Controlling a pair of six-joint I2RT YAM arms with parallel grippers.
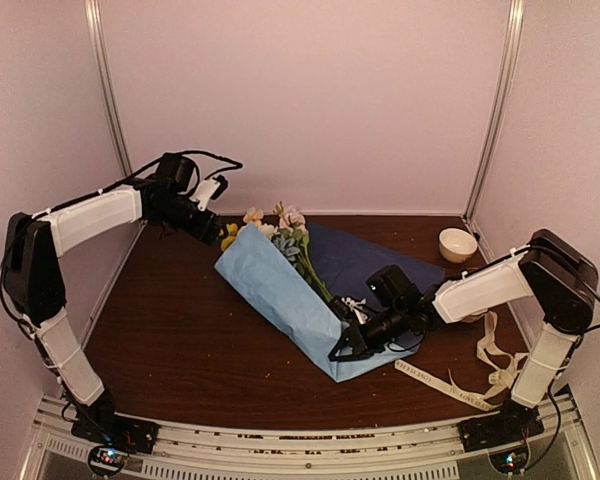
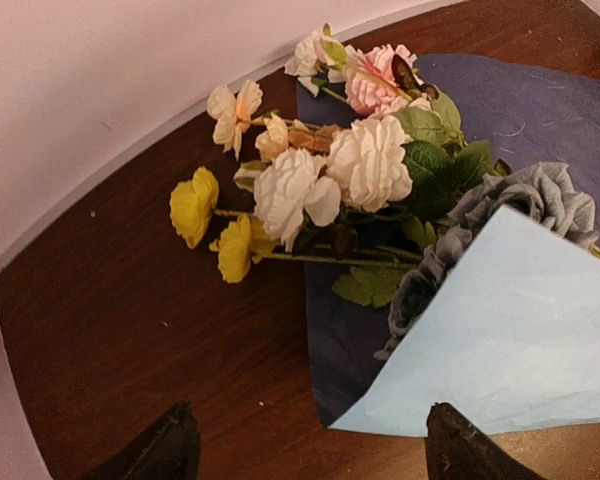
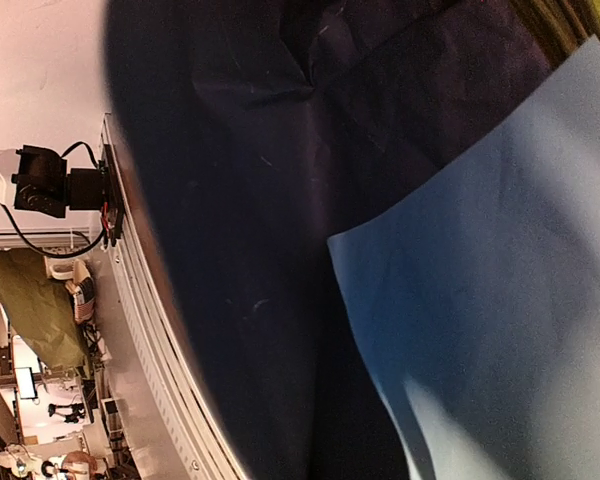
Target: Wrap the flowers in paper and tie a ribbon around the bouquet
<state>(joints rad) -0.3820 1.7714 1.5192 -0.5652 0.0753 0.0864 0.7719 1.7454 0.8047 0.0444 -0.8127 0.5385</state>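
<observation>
The paper (image 1: 270, 282) lies on the table, its light blue flap folded over the flowers (image 1: 283, 235), dark navy face showing behind. Yellow, pink and white blooms (image 2: 330, 180) stick out past the paper's (image 2: 520, 330) far corner. My left gripper (image 1: 216, 228) hovers by that corner, open, with nothing between its dark fingertips (image 2: 170, 448). My right gripper (image 1: 356, 340) rests low on the paper's narrow near end by the stems; its fingers are hidden, and paper (image 3: 460, 280) fills its wrist view. The ribbon (image 1: 460, 385) lies loose at the right front.
A white scalloped bowl (image 1: 457, 244) stands at the back right corner. The enclosure's walls close in behind and on both sides. The table's metal front rail (image 1: 300, 440) runs between the arm bases.
</observation>
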